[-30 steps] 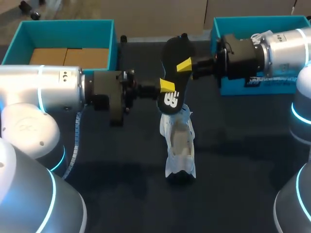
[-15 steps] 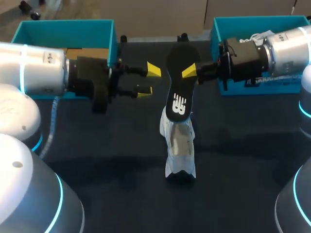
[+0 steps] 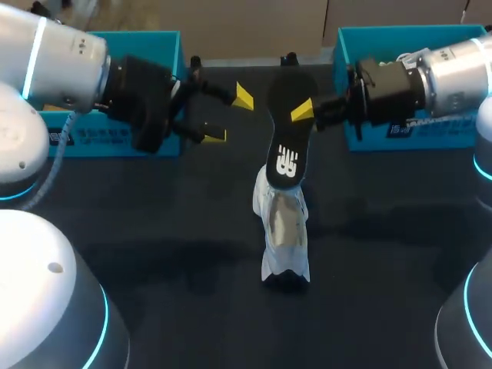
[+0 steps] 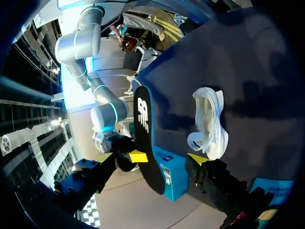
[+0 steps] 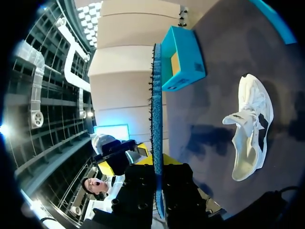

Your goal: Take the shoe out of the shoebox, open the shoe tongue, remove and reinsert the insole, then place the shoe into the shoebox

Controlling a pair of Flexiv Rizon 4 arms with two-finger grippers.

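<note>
Right gripper (image 3: 296, 111): closed on the insole (image 3: 286, 146), gripping it across its upper half. The right wrist view confirms this, with the insole (image 5: 157, 119) edge-on between the two fingers.

Left gripper (image 3: 229, 117): wide open, empty, at 9 o'clock of the insole and apart from it.

Insole: held off the table, long axis roughly 12 to 6 o'clock, printed face toward the head camera.

Shoe (image 3: 283, 231): on the table at 6 o'clock of the right gripper, directly below the insole's free end. Its long axis also runs 12 to 6, opening upward. The two axes are near parallel, so reinsertion appears to call for a descent along that line. The right arm is nearer and already loaded.

Left box (image 3: 108, 34) at 10 o'clock of the shoe, right box (image 3: 400, 29) at 2 o'clock.

Not determinable: whether the insole's lower end touches the shoe; how far the tongue is folded back; the right gripper's far finger, hidden behind the insole.
</note>
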